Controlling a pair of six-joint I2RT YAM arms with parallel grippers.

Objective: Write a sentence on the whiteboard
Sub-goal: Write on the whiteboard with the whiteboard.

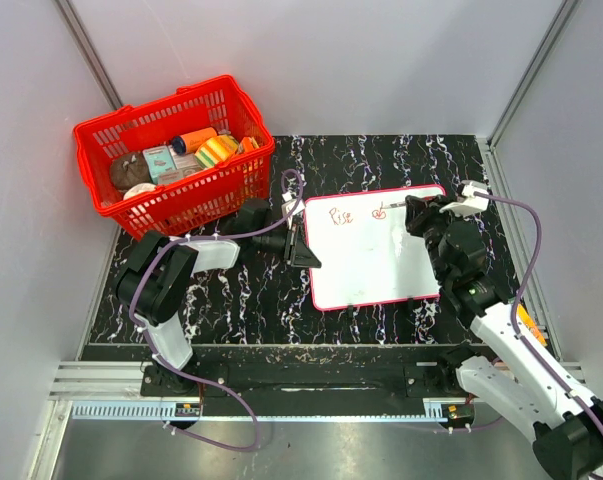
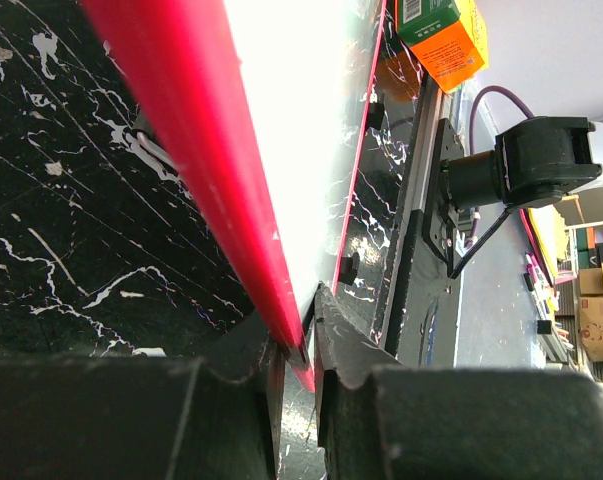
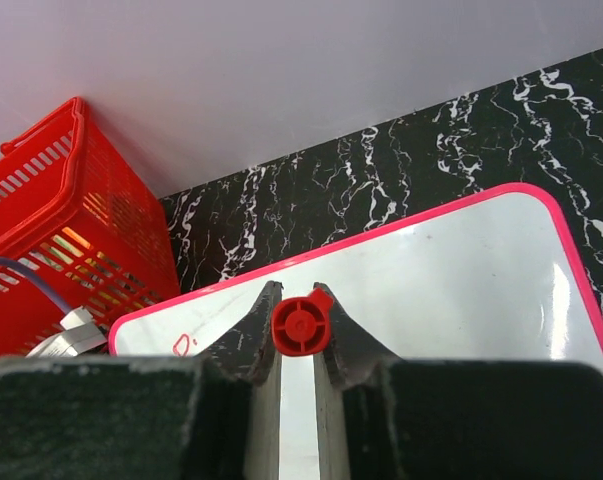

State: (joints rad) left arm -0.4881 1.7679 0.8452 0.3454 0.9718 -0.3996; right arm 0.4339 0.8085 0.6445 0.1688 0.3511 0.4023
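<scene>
A: Position of the whiteboard (image 1: pixel 376 262)?
B: Flat on the black marbled worktop (image 1: pixel 231 300), right of centre, long side running left to right, a little skewed. The sentence (image 1: pixel 341 216) is in the far-left part of the board. It is red strokes reading roughly "Rise", with a small scribble to the right. The rest of the surface is white.
A: Left tool (image 2: pixel 299 345)?
B: Jaws nearly together, pinching the board's red left edge. In the wrist view the rim is wedged between the fingers.
A: Right tool (image 3: pixel 296 288)?
B: Closed on a red marker (image 3: pixel 301 326), whose round butt end sits between the fingers. From above, the tip points left at the scribble. I cannot tell whether it touches.
A: Anything in the way?
B: The right arm lies over the board's right edge and hides part of it. The left tool covers a bit of the left edge. A purple cable (image 1: pixel 291 185) loops just beyond the far-left corner of the board. A red basket (image 1: pixel 186 195) holding mixed items stands at the far-left corner of the worktop, apart from the board and near the left arm.
</scene>
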